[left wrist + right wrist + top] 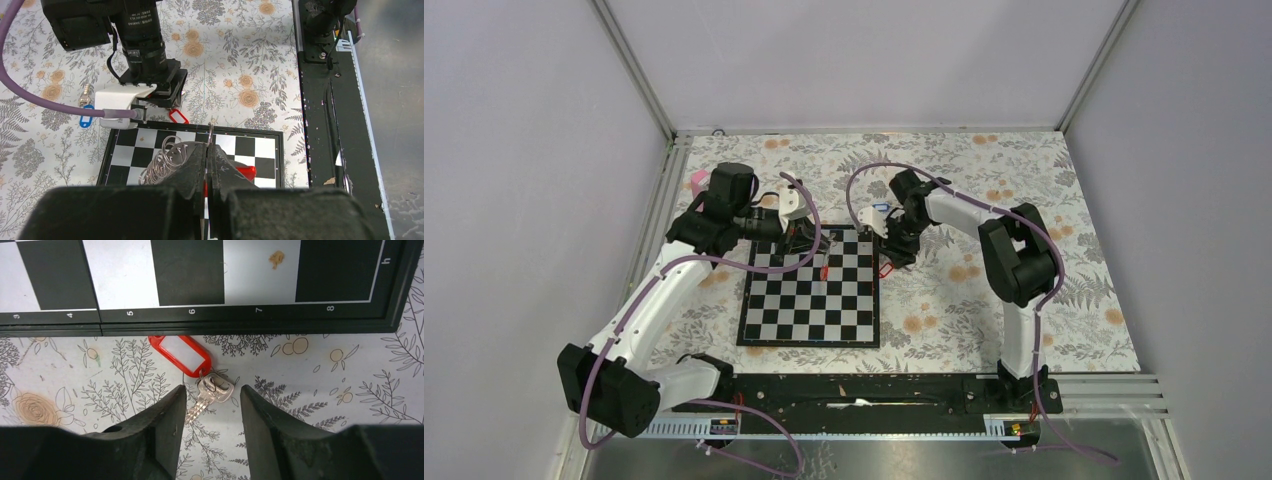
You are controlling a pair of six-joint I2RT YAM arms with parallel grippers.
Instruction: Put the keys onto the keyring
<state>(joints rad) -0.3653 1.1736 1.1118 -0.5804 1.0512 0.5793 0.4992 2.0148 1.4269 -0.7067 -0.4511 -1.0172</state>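
My left gripper [207, 150] is shut on the thin metal ring of the keyring [211, 134], held above the chessboard; its red fob [246, 172] hangs below the jaws. From above, this gripper [809, 240] is over the board's far part. The red-tagged key [212, 392] lies on the floral cloth just off the board's right edge, its red tag [180, 354] toward the board. My right gripper [212, 391] is open, one finger on each side of the key's blade, not touching it. The blue-tagged key [86, 119] lies on the cloth farther back.
The chessboard [809, 335] lies left of the middle of the table. A coil of silver wire rings [162, 162] shows beside my left fingers. A pink block [697, 182] lies at the far left by the frame rail. The right arm's purple cable [854, 190] loops above the blue-tagged key.
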